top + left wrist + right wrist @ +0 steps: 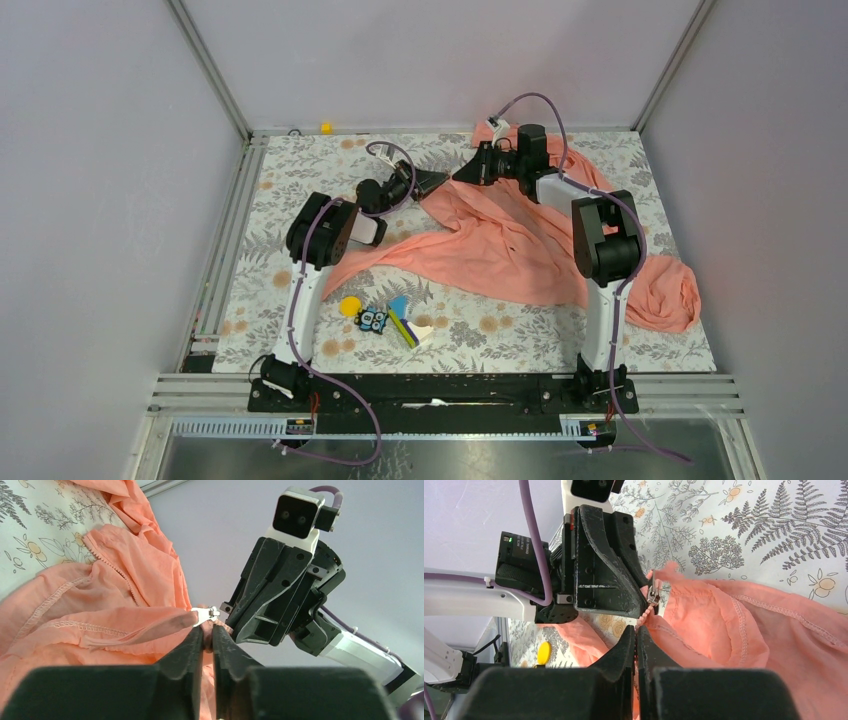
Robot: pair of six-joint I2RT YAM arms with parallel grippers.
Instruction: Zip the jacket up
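Jacket (500, 245), salmon-pink and thin, lies crumpled and unzipped across the table's (300, 160) far right half. Left gripper (207, 630) pinches fabric just under the silver zipper pull (205, 614); right gripper (636, 632) is clamped on the zipper edge.

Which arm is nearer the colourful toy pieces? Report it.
Left. The left arm rises just left of the toy pieces; the right arm stands far to their right.

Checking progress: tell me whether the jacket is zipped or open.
Open: the jacket shows zipper teeth along one free, unjoined edge.
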